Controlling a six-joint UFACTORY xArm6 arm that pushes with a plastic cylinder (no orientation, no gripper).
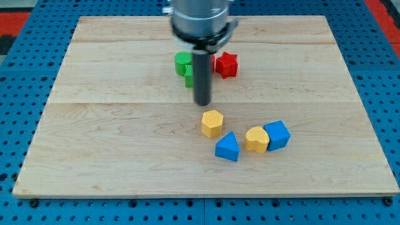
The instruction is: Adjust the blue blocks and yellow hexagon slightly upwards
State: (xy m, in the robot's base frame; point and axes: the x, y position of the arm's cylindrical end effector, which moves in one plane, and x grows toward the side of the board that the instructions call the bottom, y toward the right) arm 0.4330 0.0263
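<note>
The wooden board [94,137] carries green [183,62] and red [227,64] blocks beside my tip [202,103], with the yellow hexagon [212,123], blue triangle [228,147], yellow heart [256,139] and blue block [277,134] below it.

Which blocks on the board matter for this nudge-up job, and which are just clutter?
Job: blue triangular block; blue block; yellow hexagon; my tip, above the hexagon in the view.
Clutter: yellow heart-shaped block; red star block; green block.

Board [125,125] pale matt wood (grain visible), blocks smooth.
</note>
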